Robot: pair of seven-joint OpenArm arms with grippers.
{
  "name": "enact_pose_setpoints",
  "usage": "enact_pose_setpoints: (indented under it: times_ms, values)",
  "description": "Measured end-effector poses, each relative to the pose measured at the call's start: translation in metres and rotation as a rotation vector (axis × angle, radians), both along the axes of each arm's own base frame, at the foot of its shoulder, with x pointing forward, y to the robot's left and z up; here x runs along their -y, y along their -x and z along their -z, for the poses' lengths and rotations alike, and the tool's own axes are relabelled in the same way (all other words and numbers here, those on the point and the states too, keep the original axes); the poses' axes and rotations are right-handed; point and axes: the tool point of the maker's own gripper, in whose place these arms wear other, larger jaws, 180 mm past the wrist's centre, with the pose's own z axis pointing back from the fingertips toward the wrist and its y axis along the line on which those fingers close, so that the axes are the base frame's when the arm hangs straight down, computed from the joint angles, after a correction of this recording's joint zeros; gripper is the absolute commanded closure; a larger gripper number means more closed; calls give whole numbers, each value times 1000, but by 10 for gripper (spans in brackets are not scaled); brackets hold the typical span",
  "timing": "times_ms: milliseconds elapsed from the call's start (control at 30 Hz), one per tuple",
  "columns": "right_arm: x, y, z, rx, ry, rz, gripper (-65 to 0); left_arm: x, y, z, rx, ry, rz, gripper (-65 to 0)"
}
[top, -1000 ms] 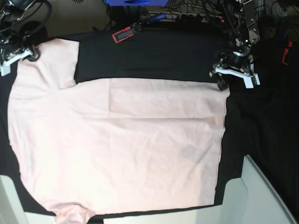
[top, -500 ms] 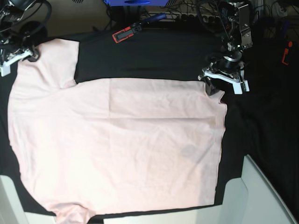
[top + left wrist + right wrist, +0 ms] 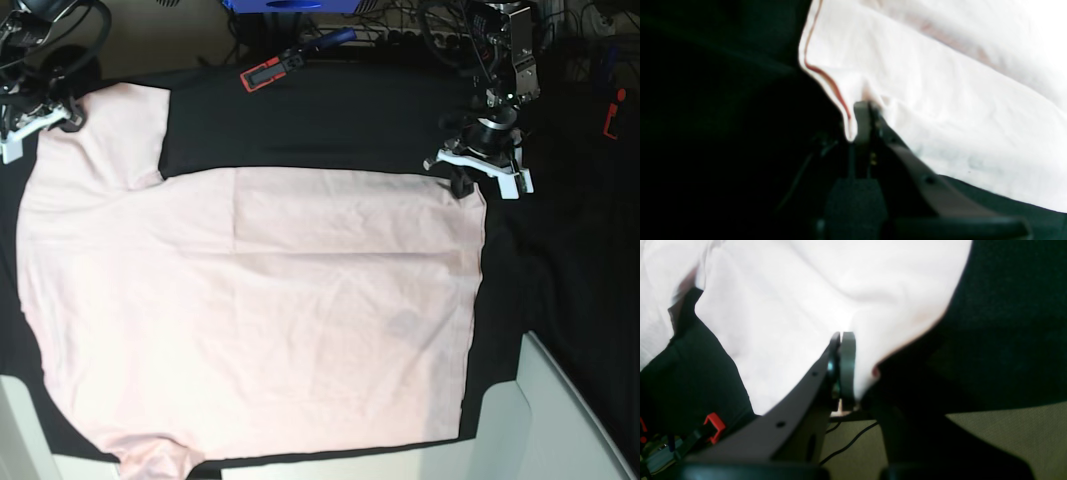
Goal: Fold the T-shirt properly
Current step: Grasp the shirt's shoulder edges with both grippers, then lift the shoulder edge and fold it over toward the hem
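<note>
- Table cloth [image 3: 330,120], black, covers the whole work surface; slack cloth right under both grip points. Risk: a jaw has nipped the cloth along with the shirt, so a lift would drag the cloth and shift everything.
- T-shirt [image 3: 260,300], pale pink, lies spread flat and plain side up across the middle of the base view, one sleeve at 10 o'clock, hem edge running down the 3 o'clock side. Risk: uneven lift by the two arms would skew the fold line and leave wrinkles; body fabric may trail and bunch.
- Left gripper [image 3: 468,182], at 2 o'clock in base view, jaws together on the T-shirt's hem corner; wrist view shows only a thin bit of hemmed edge [image 3: 826,80] pinched. Risk: shallow bite slips out once tension comes on.
- Right gripper [image 3: 40,118], at 10 o'clock, jaws closed on the sleeve edge; wrist view shows fabric [image 3: 790,306] gathered at the tips. Risk: it may hold one layer only, so the sleeve would open up mid-fold.
- Red clamp tool [image 3: 265,73] at 12 o'clock, off the shirt; small snag risk if fabric swings that far.
</note>
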Motion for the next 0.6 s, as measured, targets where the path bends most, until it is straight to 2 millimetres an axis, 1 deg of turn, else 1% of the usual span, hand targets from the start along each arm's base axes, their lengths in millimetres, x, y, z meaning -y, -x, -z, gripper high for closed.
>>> enact_pose_setpoints:
  times_ms: [133, 200, 333, 467, 600]
  values:
    - [1, 1, -1, -3, 9, -4, 0, -2, 11, -1, -9, -13, 5, 0]
    - [6, 0, -6, 0, 34, -11, 0, -3, 18, -4, -10, -20, 6, 0]
    - [16, 0, -20, 19, 90, -22, 0, -25, 28, -20, 15, -56, -40, 0]
    - [15, 11, -24, -19, 97, -51, 0, -34, 38, -28, 18, -82, -48, 0]
    - [15, 19, -23, -51, 97, -63, 0, -41, 51, -36, 16, -107, -52, 0]
